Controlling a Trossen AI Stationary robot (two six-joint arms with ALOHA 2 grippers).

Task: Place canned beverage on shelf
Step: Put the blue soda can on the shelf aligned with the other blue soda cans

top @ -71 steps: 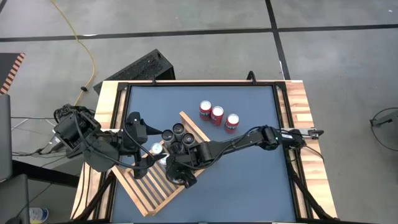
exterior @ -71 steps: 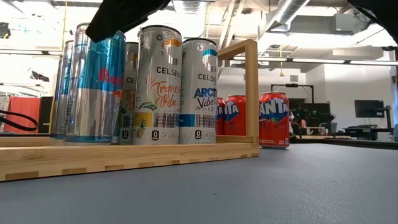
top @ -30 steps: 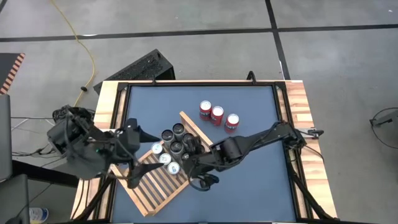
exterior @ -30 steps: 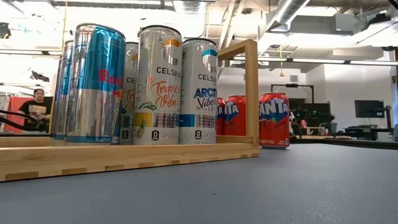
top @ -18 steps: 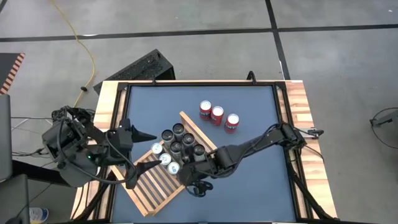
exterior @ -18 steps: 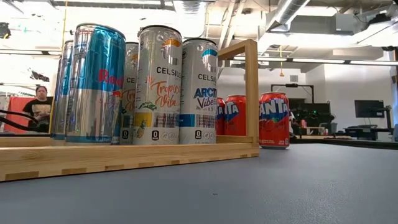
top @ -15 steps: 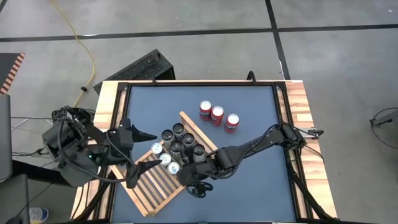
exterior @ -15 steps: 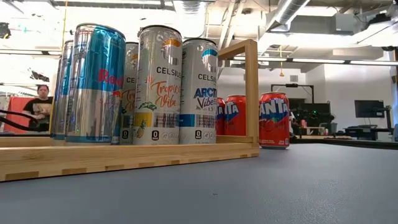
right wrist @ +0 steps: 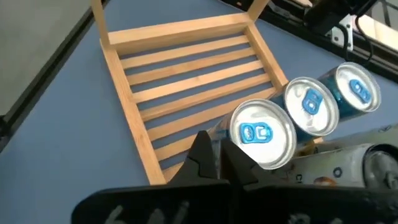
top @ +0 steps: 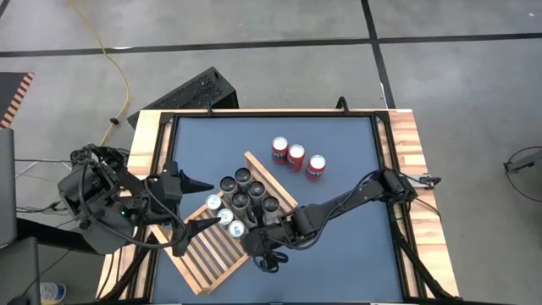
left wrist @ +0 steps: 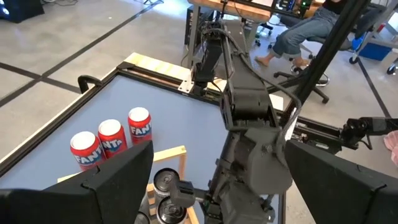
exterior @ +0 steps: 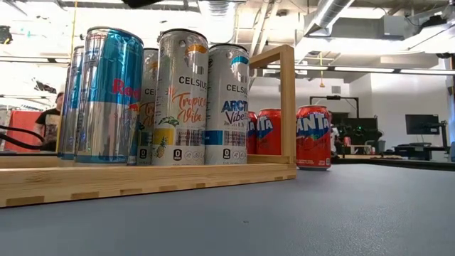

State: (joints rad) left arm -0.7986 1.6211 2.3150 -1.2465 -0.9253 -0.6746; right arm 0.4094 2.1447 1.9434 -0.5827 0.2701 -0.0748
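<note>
The shelf (top: pixel 207 254), a light wood slatted rack, lies askew at the table's near left; it also shows in the right wrist view (right wrist: pixel 186 68). Several tall cans (top: pixel 241 199) stand upright on its far end; at table height they are a blue-silver can (exterior: pixel 106 96) and white ones (exterior: pixel 181 96). Three red cans (top: pixel 296 157) stand on the table behind. My right gripper (top: pixel 261 254) (right wrist: pixel 217 158) is shut, raised beside the blue-topped cans (right wrist: pixel 261 134), nothing between its fingers. My left gripper (top: pixel 195 216) (left wrist: pixel 217 149) hangs open left of the cans.
A raised wooden end frame (exterior: pixel 284 103) stands at the shelf's far side beside the cans. Bare blue table (top: pixel 339 254) lies right of the shelf. Wooden borders (top: pixel 406 152) edge the table. A person sits in the room beyond (left wrist: pixel 305 31).
My right gripper has shut on nothing and drawn a little toward the table's near edge, away from the cans. My left arm has pulled back slightly toward the left edge, still open. The cans and the shelf have stayed put.
</note>
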